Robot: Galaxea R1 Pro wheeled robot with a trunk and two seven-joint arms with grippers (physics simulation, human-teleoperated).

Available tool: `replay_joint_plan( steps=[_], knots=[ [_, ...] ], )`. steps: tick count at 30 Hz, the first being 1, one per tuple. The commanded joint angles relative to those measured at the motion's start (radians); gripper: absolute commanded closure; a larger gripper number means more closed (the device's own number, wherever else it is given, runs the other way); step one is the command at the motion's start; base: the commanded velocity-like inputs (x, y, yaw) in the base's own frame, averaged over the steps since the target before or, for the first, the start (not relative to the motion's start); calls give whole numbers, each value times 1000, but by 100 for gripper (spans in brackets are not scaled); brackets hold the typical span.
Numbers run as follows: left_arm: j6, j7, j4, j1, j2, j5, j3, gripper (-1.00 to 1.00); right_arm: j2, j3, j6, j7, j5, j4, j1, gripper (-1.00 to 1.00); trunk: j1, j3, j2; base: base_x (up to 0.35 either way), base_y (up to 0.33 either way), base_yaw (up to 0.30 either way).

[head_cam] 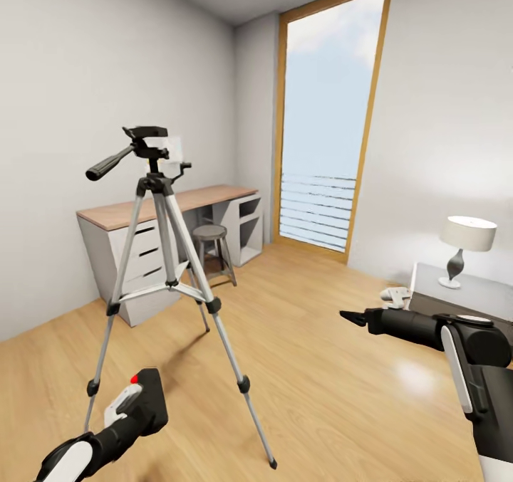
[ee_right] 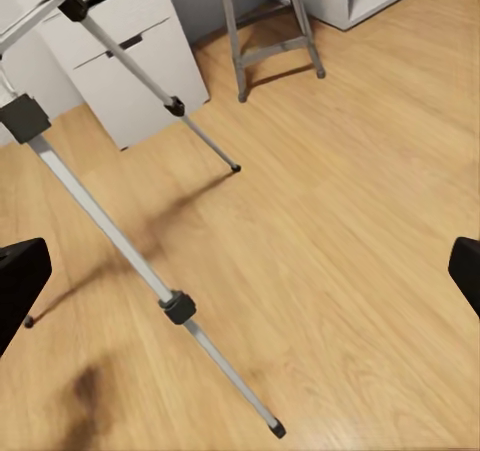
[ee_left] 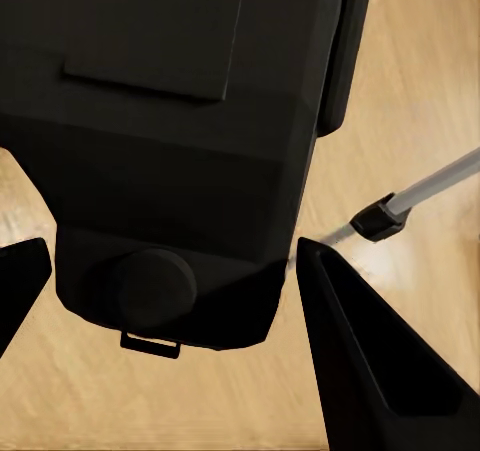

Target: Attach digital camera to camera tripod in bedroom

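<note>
The camera tripod stands on the wood floor at the left-centre, legs spread, its black head and pan handle at the top with nothing mounted. My left gripper is shut on the digital camera, low and just in front of the tripod's near legs, red button upward. In the left wrist view the camera's black body sits between the fingers, with a tripod leg behind. My right gripper hovers open and holding nothing to the tripod's right; its wrist view looks down on the tripod's legs.
A desk with drawers stands against the left wall behind the tripod, with a small round stool beside it. A tall wood-framed window fills the far wall. At the right, a bedside surface carries a lamp.
</note>
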Motion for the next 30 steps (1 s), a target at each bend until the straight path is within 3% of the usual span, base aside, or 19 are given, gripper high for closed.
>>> replay_joint_plan(
  steps=[1,17,24,30],
  knots=[
    [0,16,0,6,0,11,-2,100,0,-1,5,8,5,-1,-1,-100,-4,1,7,0,0,-152],
    [-52,47,41,83,-9,19,4,100,3,2,5,9,6,2,0,-100,-65,27,119,0,0,-71],
    [-68,49,45,92,-6,20,7,100,5,56,5,9,8,7,0,-100,-92,39,168,0,0,94],
    [-71,51,51,93,-6,16,7,100,6,77,5,9,11,16,0,-100,-92,30,168,0,0,156]
  ],
)
